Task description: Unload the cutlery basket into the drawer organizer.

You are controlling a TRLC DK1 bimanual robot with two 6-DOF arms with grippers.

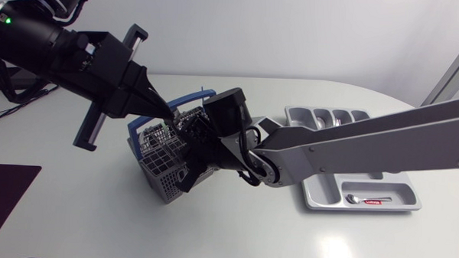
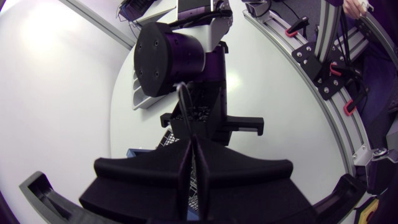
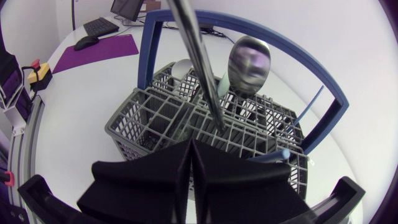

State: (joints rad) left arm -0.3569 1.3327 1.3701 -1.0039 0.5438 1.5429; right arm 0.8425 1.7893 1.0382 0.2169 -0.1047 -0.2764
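Matte black and pressed flat together, the fingers of your right gripper (image 3: pixel 189 149) held nothing. They hung just above the near rim of the grey cutlery basket (image 3: pixel 143 121). Just ahead of them a steel utensil handle (image 3: pixel 200 62) slanted down into one of the basket's cells, its lower end hidden among the wires. Your left gripper (image 2: pixel 191 144) was over the basket too, and as far as its own wrist view showed, it was clamped on the upper part of that handle. Beyond the handle a spoon (image 3: pixel 250 62) stood bowl-up in a farther cell, under the blue carrying handle (image 3: pixel 146 50). Well apart from the basket, on your right arm's side, lay the drawer organizer (image 1: pixel 407 198). A small red-marked utensil (image 1: pixel 369 199) lay in its long compartment, and more of the organizer's compartments sat behind it.

I judged you were at the lift-out step, with most of the unloading still ahead. The next move called for a pull along the handle's own line, so the hidden end would not snag the wires or the blue handle. Your right arm lay across the path to the organizer and probably needed to clear first.
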